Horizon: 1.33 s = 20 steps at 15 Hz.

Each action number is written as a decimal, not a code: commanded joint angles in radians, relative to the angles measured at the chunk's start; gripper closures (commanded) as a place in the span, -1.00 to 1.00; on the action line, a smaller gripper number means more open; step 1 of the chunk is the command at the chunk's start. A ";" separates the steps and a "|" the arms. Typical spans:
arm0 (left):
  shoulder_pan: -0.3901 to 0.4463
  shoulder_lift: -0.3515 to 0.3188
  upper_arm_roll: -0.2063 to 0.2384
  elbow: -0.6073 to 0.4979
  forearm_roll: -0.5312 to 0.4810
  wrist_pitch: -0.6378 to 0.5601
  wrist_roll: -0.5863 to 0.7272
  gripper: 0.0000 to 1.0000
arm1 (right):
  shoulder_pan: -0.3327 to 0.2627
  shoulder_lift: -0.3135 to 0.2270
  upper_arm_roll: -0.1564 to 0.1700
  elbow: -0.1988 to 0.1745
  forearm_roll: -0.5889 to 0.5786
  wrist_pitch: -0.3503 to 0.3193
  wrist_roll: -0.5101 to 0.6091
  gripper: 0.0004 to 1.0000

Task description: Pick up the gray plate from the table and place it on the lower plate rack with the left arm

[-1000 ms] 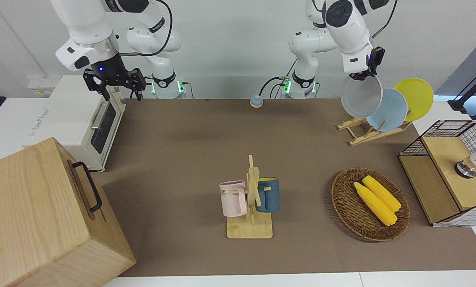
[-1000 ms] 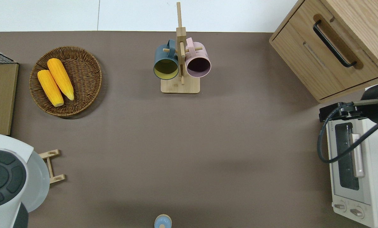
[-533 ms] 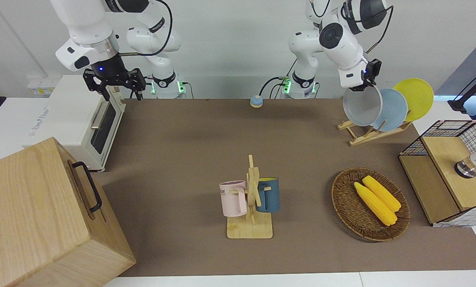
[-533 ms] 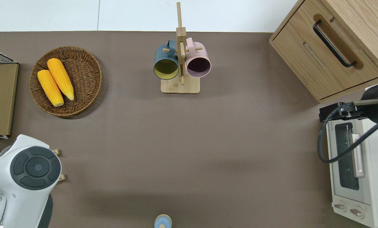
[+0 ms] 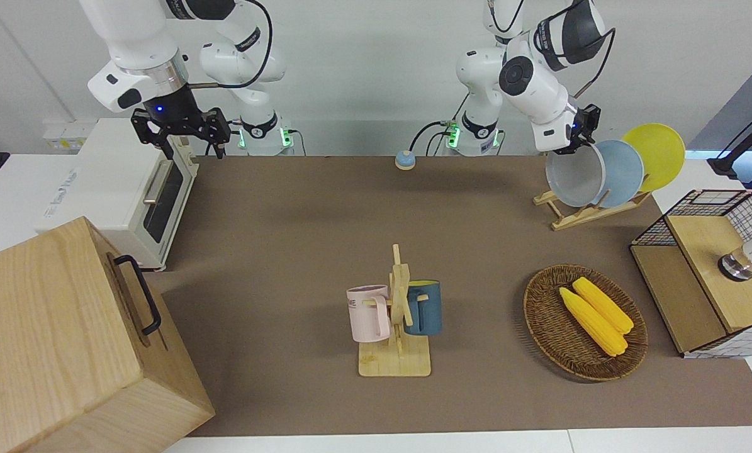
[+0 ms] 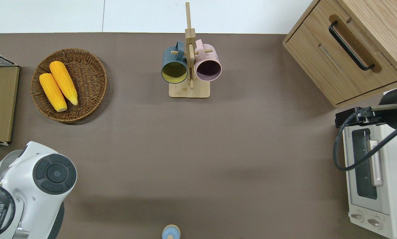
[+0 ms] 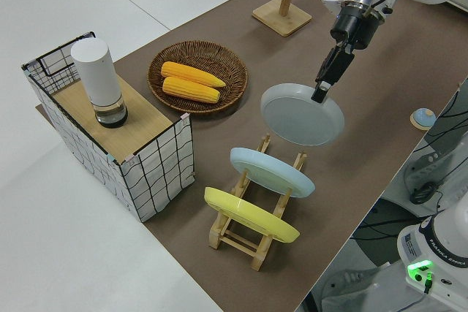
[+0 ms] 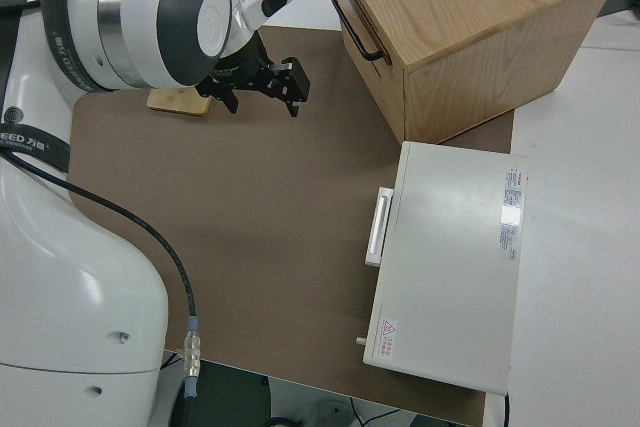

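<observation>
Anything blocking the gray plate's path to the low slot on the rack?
Nothing visible. The left tool holds the gray plate by its rim over the lower plate rack; its low end is free. The light blue plate occupies the next slot up.

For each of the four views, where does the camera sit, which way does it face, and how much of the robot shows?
Front: across the table, facing both arms; left gripper holds the gray plate at the lower plate rack.
Overhead: straight down; only the left arm's wrist and the right arm's gripper and cable show.
Left side: raised at the left arm's end, along the table; left arm only.
Right side: above the parked right arm; open right gripper.
Front and left side share plate and rack.
</observation>
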 commanded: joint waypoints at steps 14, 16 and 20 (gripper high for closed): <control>-0.013 0.090 0.001 -0.101 0.073 0.093 -0.187 1.00 | 0.007 0.000 -0.006 0.006 0.003 -0.001 0.004 -0.97; -0.013 0.107 0.001 -0.099 0.093 0.093 -0.188 1.00 | 0.007 0.000 -0.006 0.006 0.003 -0.001 0.004 -0.97; -0.013 0.116 0.001 -0.098 0.109 0.093 -0.188 -0.99 | 0.007 0.000 -0.006 0.006 0.003 -0.001 0.004 -0.97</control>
